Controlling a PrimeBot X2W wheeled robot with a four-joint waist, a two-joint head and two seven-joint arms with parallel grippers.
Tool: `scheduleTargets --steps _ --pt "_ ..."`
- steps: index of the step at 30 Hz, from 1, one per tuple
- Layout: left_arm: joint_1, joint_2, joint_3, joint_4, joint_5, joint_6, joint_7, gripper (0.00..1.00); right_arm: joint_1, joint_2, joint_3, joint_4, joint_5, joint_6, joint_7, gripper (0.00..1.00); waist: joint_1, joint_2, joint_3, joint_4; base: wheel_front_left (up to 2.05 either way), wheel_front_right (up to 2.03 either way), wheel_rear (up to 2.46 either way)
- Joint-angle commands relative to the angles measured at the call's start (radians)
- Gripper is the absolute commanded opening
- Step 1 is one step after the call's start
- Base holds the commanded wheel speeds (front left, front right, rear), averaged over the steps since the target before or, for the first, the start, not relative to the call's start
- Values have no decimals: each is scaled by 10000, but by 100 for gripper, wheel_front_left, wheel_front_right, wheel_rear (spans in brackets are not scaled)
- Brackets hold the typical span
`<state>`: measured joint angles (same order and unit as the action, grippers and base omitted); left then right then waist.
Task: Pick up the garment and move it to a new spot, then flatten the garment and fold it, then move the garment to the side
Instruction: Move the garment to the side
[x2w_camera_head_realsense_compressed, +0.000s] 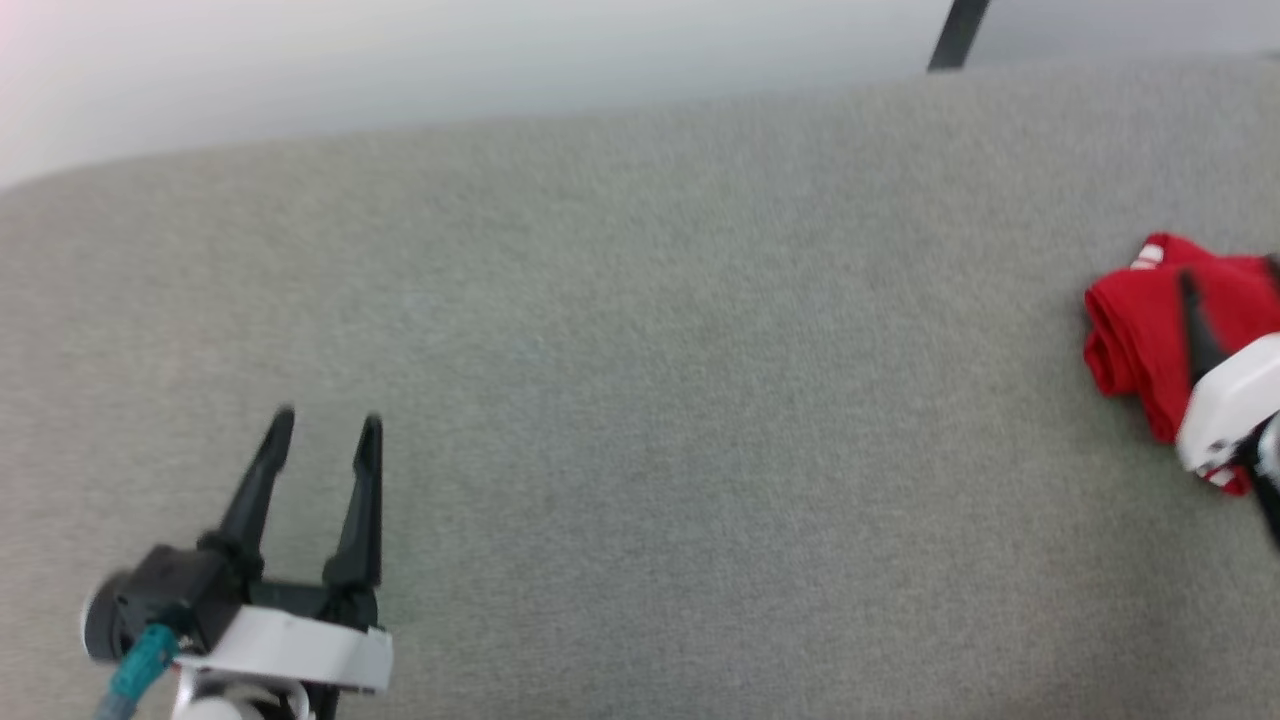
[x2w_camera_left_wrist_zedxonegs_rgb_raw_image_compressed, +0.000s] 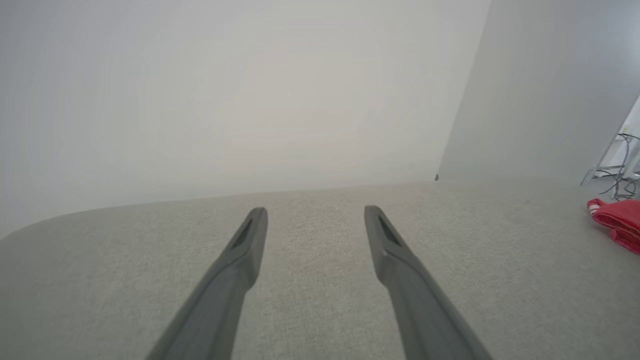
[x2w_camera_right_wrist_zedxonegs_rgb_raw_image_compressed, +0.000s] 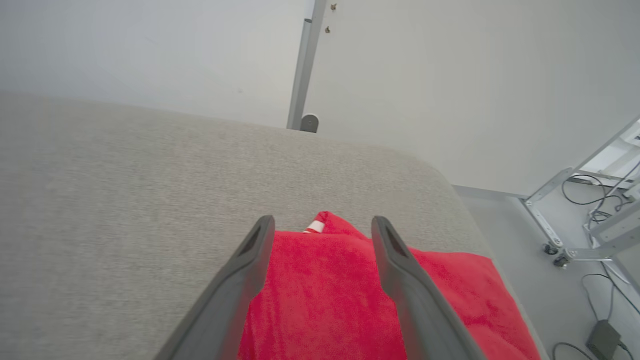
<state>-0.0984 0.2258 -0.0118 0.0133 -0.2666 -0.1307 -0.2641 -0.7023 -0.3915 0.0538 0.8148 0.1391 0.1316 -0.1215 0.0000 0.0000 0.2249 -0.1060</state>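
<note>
Bright, even light; head view softly blurred (pinkish glare top-left); faint shadows.

The left claw (x2w_camera_head_realsense_compressed: 327, 425) sits low on the left, jaws spread wide, pointing ahead. The right claw (x2w_camera_right_wrist_zedxonegs_rgb_raw_image_compressed: 322, 223) reaches far right, jaws parted too.

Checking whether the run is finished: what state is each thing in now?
garment: folded into a bundle, lying on the grey surface near its right edge.
left pincer: open, empty, above bare surface.
right pincer: open, over the garment, not clamping it.
</note>
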Motion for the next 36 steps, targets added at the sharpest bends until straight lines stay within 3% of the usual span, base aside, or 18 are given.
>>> scheduleTargets --steps 1,12,23,36 --pt "185 -82 29 138 -126 4 6 100 320 45 129 -147 228 -16 -68 100 0 0 -729 440 0 0 0" --pt "770 -437 337 1052 -301 4 6 100 2835 562 807 -2393 1517 -16 -467 100 0 0 -1761 1089 0 0 0" --pt "1299 -775 648 929 -91 4 6 100 4998 1218 -327 -4924 1352 -16 91 100 0 0 -2036 1252 0 0 0" --pt "1667 -1031 964 310 387 6 6 100 6399 2230 -1589 -7369 1030 -16 559 100 0 0 -1832 1191 0 0 0"
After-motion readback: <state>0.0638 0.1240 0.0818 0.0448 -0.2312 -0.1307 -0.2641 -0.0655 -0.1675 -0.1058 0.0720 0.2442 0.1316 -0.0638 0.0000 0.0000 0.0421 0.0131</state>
